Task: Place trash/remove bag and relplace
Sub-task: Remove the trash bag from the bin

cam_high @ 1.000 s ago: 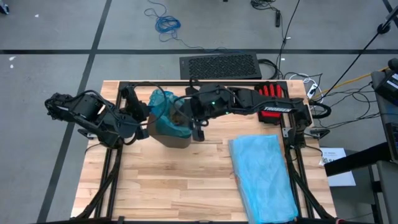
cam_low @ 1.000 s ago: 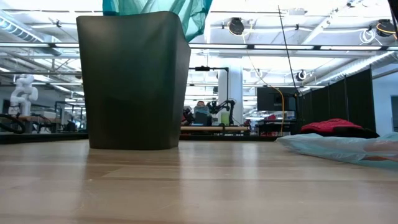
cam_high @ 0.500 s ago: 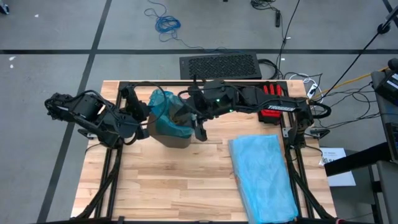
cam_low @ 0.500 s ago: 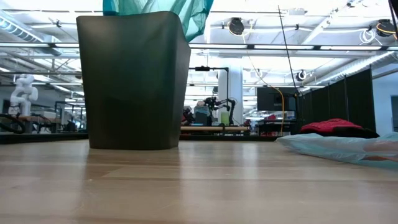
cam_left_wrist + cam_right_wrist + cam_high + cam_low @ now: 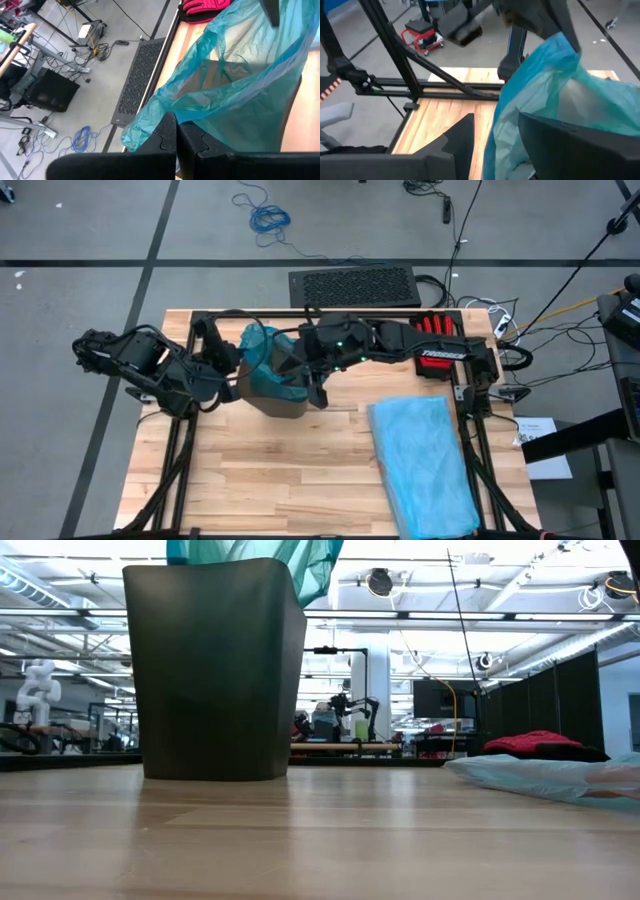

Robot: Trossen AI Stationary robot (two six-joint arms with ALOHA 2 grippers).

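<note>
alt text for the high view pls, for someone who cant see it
Overhead view of a wooden table where two dark robot arms meet at a dark bin lined with a teal-green bag, the left gripper and right gripper at its opposite sides. A pale sky-blue bag lies flat on the table's right; a red glove sits at the far edge.

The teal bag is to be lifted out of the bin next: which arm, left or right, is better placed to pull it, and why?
Probably the left. The left tool is shut on the teal bag at the bin rim. The right tool is open astride that rim, its fingers gripping nothing.
</note>
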